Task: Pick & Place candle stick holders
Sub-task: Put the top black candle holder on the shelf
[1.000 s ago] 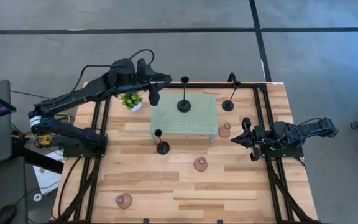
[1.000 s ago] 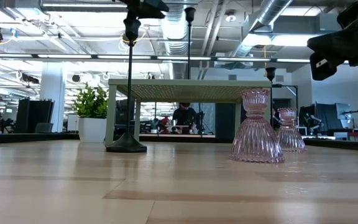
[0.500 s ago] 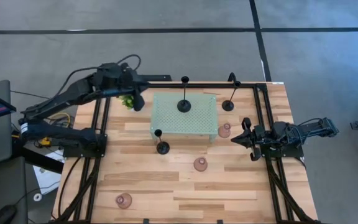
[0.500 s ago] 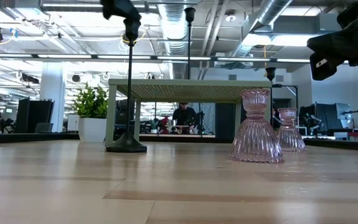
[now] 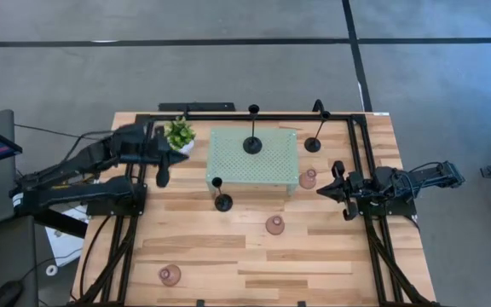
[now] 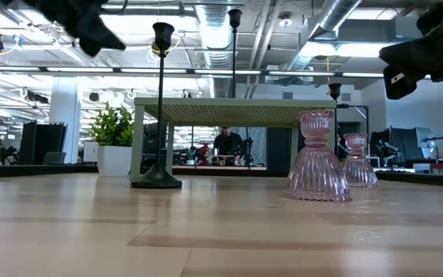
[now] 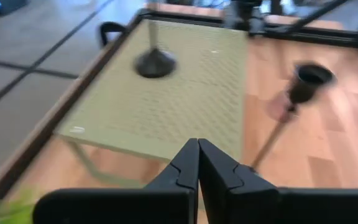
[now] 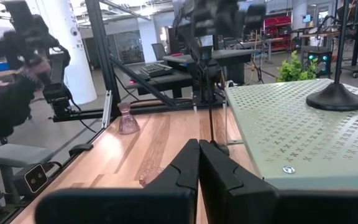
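One black candle stick holder already stands on the mint-green stand, so the task looks to be between two picks. A second black holder stands on the table just off the stand's 7 o'clock corner, and a third stands near the stand's 2 o'clock corner. Of the pink glass holders, one is beside the stand at about 4 o'clock, one lies nearer the table's middle, and one is far off at 7 o'clock. The left gripper hangs at the stand's 9 o'clock side, close to the small plant; its fingers are pressed together with nothing between them. The right gripper waits at the stand's 3 o'clock side, also clenched and empty. The next move, I think, is a pick — the left fingers must part first, then come down on the thin stem of the second black holder. The room there is narrow: the stand's edge is just beside the stem, and the plant is near the arm. The table's 6 o'clock half is much more open for moving.
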Robot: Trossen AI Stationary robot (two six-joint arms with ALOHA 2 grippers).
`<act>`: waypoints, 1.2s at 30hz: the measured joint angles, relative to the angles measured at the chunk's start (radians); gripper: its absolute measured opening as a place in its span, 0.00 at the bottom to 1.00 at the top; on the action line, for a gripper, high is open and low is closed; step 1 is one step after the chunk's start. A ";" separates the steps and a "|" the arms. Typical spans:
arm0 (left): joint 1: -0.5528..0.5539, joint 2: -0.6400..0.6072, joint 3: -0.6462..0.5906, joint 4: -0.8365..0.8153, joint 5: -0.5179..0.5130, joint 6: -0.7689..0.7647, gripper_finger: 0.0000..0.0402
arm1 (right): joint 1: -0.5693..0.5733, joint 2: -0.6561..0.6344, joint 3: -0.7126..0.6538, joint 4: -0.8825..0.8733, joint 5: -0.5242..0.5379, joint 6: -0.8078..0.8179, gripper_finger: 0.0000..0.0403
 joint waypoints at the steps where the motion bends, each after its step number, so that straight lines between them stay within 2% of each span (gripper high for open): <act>1: 0.000 -0.027 -0.046 0.039 0.023 0.000 0.01 | 0.000 0.000 0.000 0.000 0.010 0.000 0.00; 7: 0.000 -0.105 -0.230 0.232 0.069 0.000 0.03 | 0.000 0.000 0.001 0.003 0.045 0.000 0.00; 15: 0.000 -0.064 -0.289 0.286 0.069 -0.007 0.03 | 0.000 0.000 0.001 0.003 0.050 0.003 0.00; 17: 0.000 -0.044 -0.289 0.289 0.069 -0.007 0.03 | 0.000 0.000 0.001 0.013 0.133 0.015 0.00; 21: 0.000 -0.002 -0.289 0.293 0.069 -0.026 0.04 | 0.000 0.001 0.001 0.028 0.451 0.054 0.00; 24: 0.000 0.026 -0.289 0.298 0.069 -0.033 0.04 | 0.000 0.011 0.001 0.027 0.535 -0.014 0.00; 31: 0.000 0.066 -0.289 0.322 0.068 0.003 0.04 | -0.033 0.081 0.001 0.024 0.610 0.011 0.00; 36: 0.000 0.067 -0.289 0.369 0.062 0.029 0.04 | -0.126 0.153 0.001 0.026 0.521 0.068 0.00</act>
